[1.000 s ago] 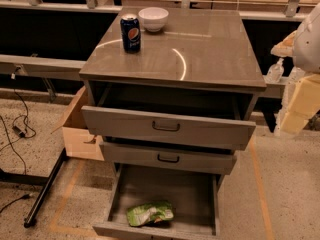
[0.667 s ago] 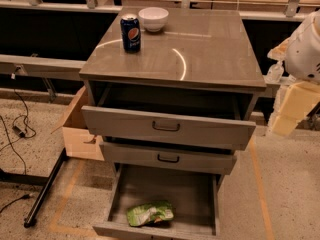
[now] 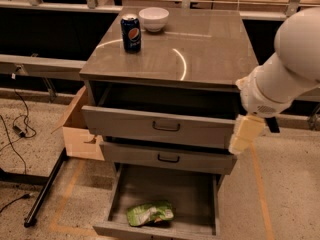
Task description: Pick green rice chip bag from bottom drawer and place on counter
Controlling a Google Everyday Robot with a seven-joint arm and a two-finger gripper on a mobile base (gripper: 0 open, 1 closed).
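The green rice chip bag (image 3: 150,213) lies crinkled on the floor of the open bottom drawer (image 3: 165,186), near its front wall and a little left of the middle. The counter (image 3: 205,51) is the glossy grey-brown top of the drawer cabinet. My gripper (image 3: 245,134) hangs from the white arm (image 3: 285,76) at the cabinet's right front corner, level with the two upper drawers. It is well above and to the right of the bag and holds nothing that I can see.
A blue soda can (image 3: 131,32) and a white bowl (image 3: 153,19) stand at the counter's back left. The two upper drawers (image 3: 160,126) are pulled partly out above the bottom one. A cardboard box (image 3: 80,129), a black stand leg (image 3: 45,189) and cables lie on the floor at left.
The arm and gripper have moved left and down, from beside the cabinet to its right front corner. The bag and the drawers have not moved.
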